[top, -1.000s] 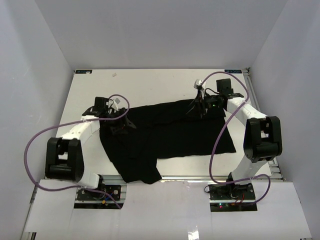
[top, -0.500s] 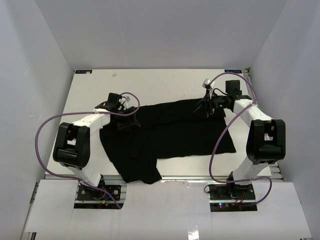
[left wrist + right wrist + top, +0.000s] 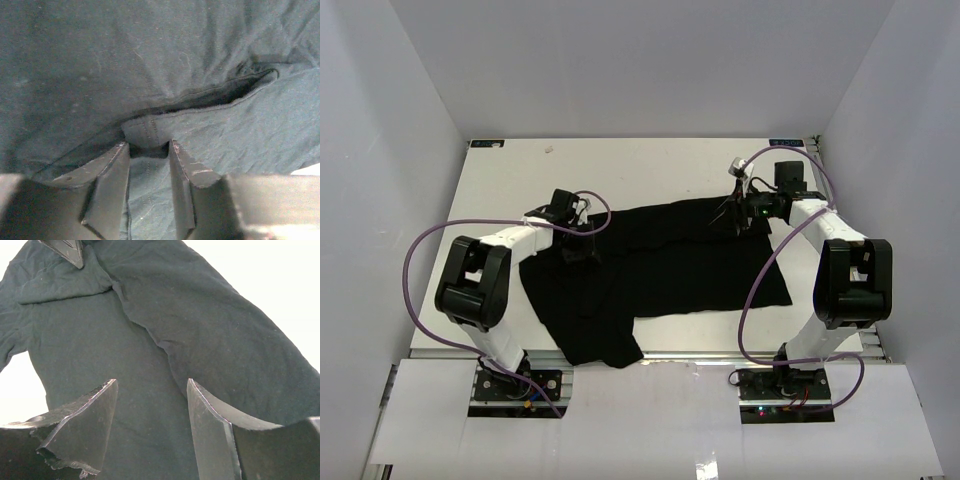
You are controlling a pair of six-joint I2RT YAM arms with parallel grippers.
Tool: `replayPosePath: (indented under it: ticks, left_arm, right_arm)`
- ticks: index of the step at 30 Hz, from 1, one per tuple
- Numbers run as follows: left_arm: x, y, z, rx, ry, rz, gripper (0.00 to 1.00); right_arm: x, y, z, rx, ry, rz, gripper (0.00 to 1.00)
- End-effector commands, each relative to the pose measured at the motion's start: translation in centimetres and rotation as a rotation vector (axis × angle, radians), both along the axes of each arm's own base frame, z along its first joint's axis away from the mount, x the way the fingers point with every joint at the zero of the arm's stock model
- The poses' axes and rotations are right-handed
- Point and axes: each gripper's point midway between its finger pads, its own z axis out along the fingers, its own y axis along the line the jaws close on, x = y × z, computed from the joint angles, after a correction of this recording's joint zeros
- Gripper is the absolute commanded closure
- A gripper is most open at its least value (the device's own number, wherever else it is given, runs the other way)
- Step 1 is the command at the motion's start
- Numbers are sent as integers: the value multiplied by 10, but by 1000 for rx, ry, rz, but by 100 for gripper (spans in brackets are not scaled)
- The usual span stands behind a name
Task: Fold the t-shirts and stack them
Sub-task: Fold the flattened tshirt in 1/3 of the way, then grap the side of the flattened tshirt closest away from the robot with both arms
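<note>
White worktop [image 3: 660, 165] carrying one black t-shirt [image 3: 670, 265], which lies spread and rumpled across the middle. Its left part reaches the near edge and its right part lies flatter.

The left gripper [image 3: 578, 243] is set down on the shirt's far left portion. In the wrist view the left gripper [image 3: 148, 150] has its jaws only part-way apart, with a hemmed fold of the cloth [image 3: 150, 131] lying between the fingertips. Whether the fingers actually pinch that fold cannot be told.

The right gripper [image 3: 738, 215] is over the shirt's far right corner. In its own view the right gripper [image 3: 150, 410] has its jaws spread wide above the fabric [image 3: 150, 330], with nothing held between them.
</note>
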Motion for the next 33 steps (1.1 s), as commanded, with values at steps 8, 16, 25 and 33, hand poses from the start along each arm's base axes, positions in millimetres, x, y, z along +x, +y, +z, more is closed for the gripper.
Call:
replayPosePath:
  ticks: [8,16,25,33]
  left_arm:
    - [2,-24,36,-119,-80,-63,70]
    - [-31,-61,73,-354,-50,-216,70]
    - [-83,-98,62,-501,141,-383,56]
    - [-83,-114,82,-525,134,-447,32]
  right_arm:
    - [-1,-5,12,12,-31,-10,36]
    - [-2,-7,11,9,-27,-15,36]
    - [-1,-8,17,7,-41,-16,36]
    - [-5,-8,19,4,-43,-14,36]
